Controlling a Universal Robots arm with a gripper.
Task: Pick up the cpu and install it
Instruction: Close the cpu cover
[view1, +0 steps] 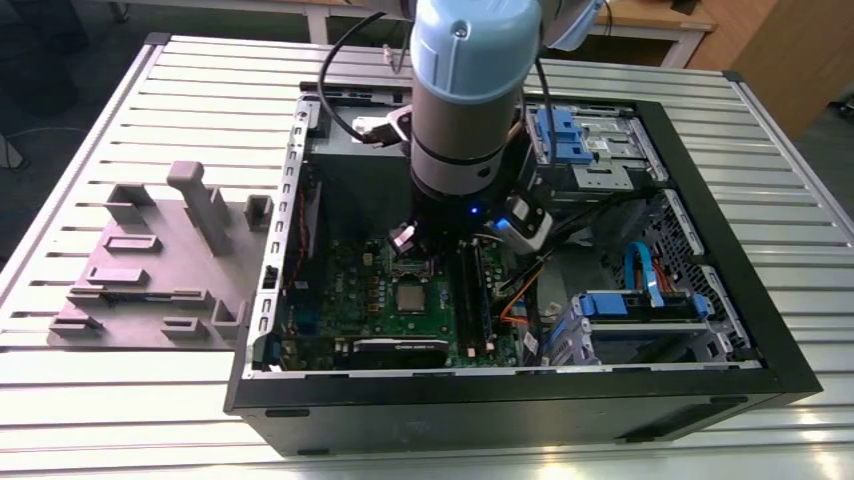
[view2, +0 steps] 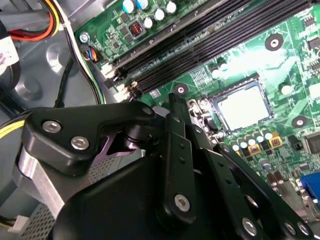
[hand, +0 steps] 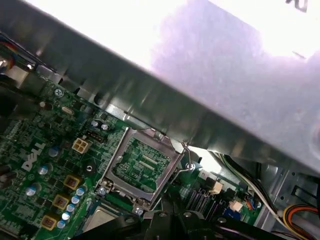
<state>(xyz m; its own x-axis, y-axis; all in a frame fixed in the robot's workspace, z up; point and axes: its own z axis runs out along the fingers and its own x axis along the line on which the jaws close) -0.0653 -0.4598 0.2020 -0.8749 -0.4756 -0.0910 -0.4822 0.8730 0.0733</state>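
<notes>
End effector (view1: 430, 238): low inside case (view1: 507, 400), above motherboard (view1: 344, 292); closed, holding nothing | cpu (view1: 411, 297): flat in socket, near, at 6 o'clock from end effector in exterior view

Setting: robotics lab or workshop bench. Evidence: industrial robot arm (view1: 467, 100) reaching into an opened desktop computer case (view1: 747, 375) with its green motherboard (view1: 387, 300) exposed; slatted aluminium work table (view1: 120, 400); grey plastic fixture blocks (view1: 147, 270) beside the case; wooden furniture (view1: 781, 60) behind.
</notes>
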